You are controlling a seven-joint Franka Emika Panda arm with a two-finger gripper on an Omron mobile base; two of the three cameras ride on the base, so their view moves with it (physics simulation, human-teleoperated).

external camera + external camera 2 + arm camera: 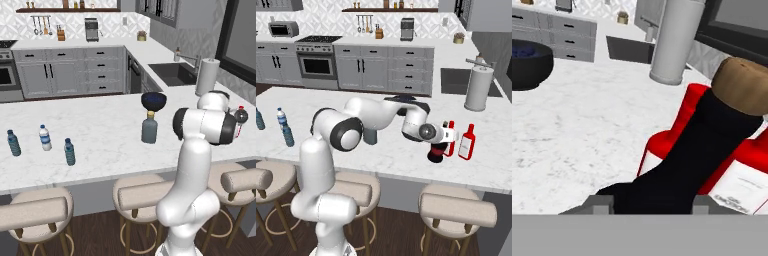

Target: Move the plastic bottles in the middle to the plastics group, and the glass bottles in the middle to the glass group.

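Setting the black bottle beside the red glass pair

Right base view: the gripper (442, 136) sits around the black bottle (436, 151) near the counter's (381, 155) front edge, just beside two red bottles (467, 142). It grips the bottle. Hand view adds its tan cork and thin dark neck against red shoulders. Both base views show the grey-blue bottle (149, 128) mid-counter and three water bottles (45, 138) toward the left end.
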